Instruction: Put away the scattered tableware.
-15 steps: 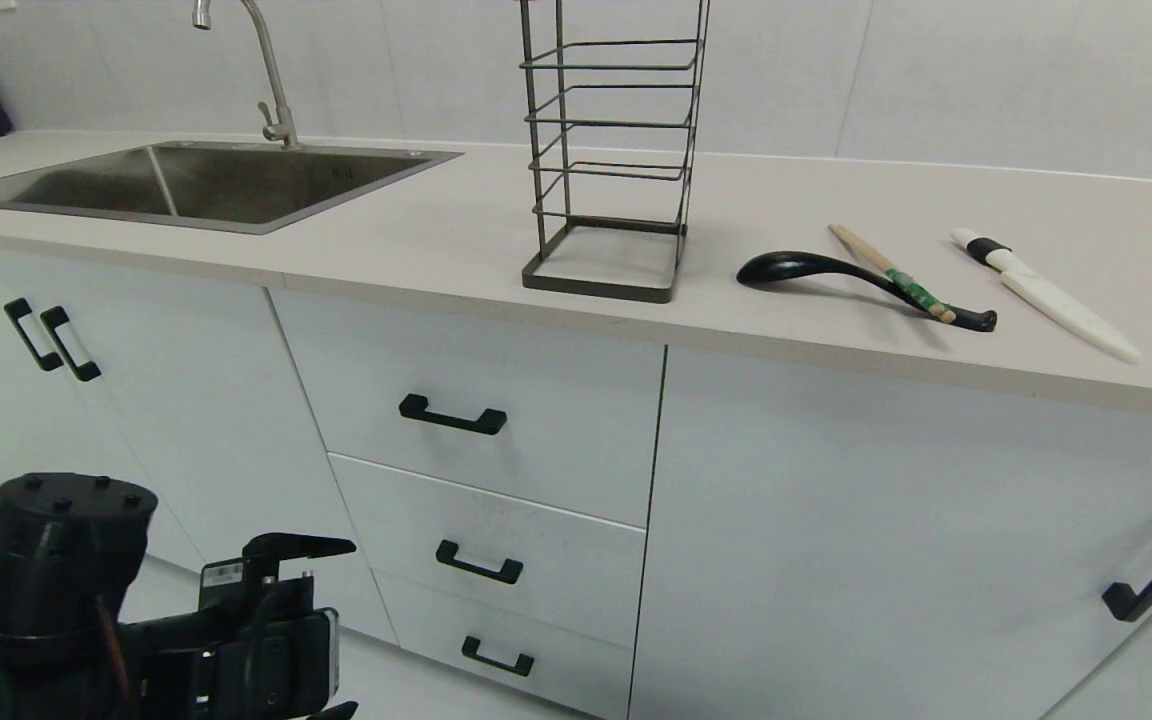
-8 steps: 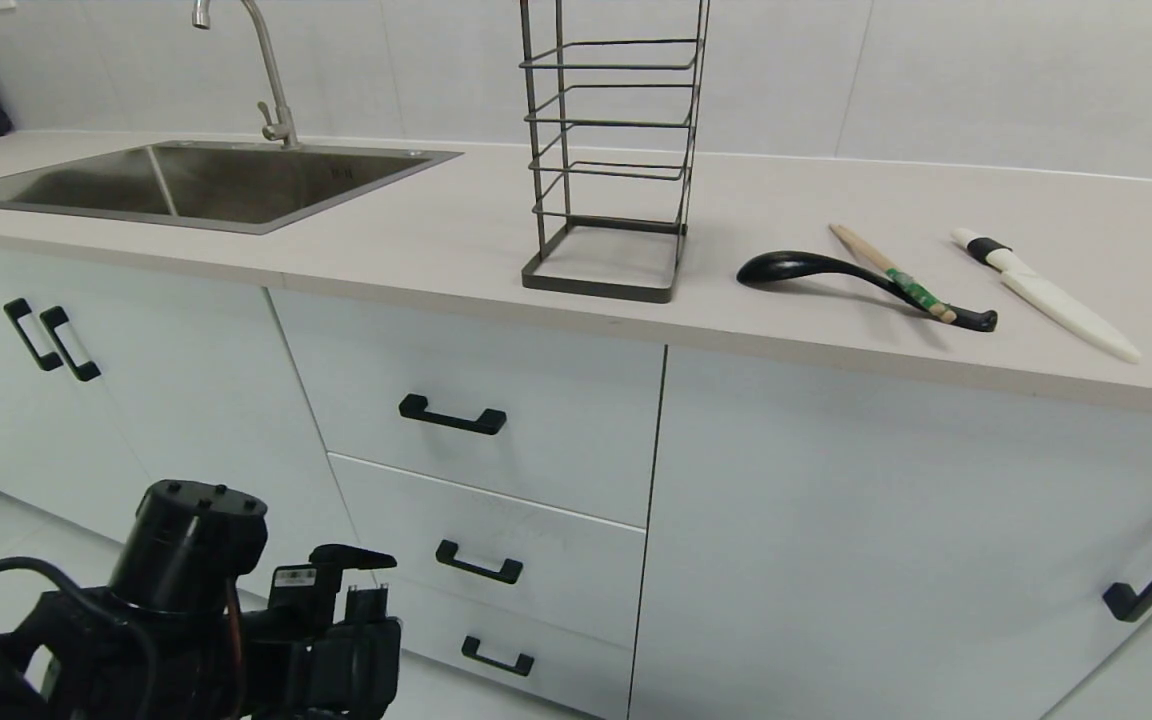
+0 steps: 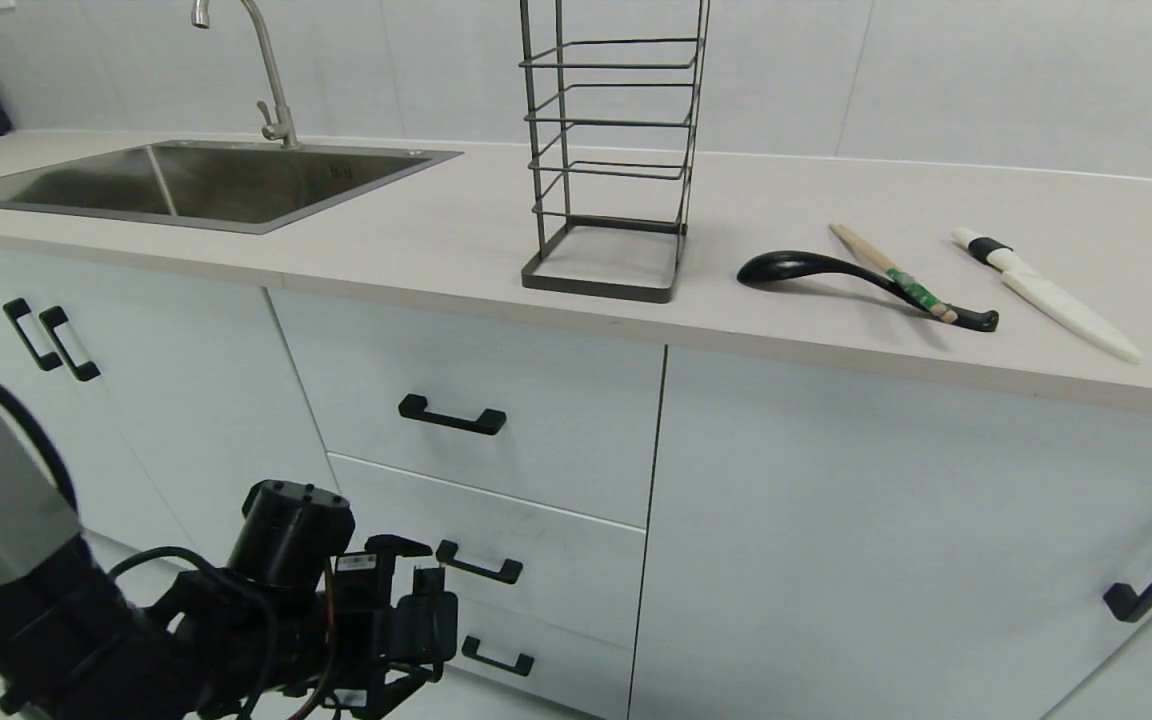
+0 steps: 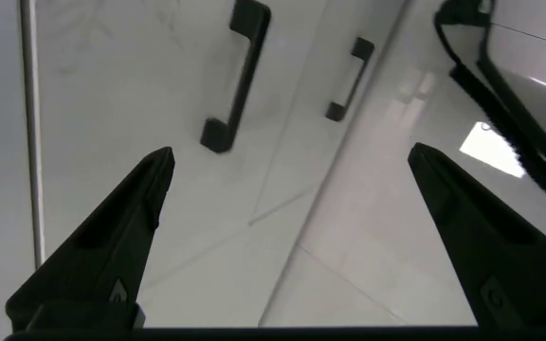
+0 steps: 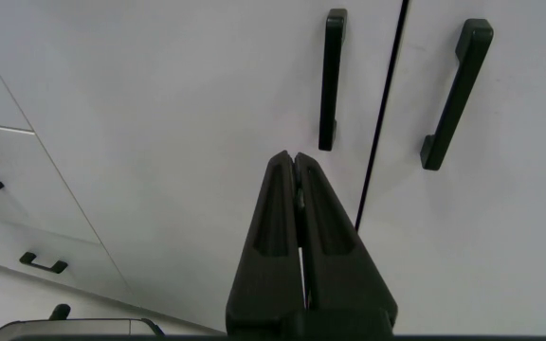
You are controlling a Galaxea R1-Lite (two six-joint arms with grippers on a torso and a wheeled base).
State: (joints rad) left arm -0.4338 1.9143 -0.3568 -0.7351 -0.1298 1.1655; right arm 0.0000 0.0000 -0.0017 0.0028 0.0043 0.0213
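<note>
Head view: the left end effector [image 3: 424,622], spread wide, hangs below-left of the rack [image 3: 598,289]; the ladle [image 3: 836,272] lies right of the rack, handle pointing rightward.

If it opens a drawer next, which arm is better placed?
Left, probably. The left gripper hangs low with its jaws open, close beside the middle drawer handle. The right gripper has its jaws shut and faces the cabinet door handles instead.
</note>
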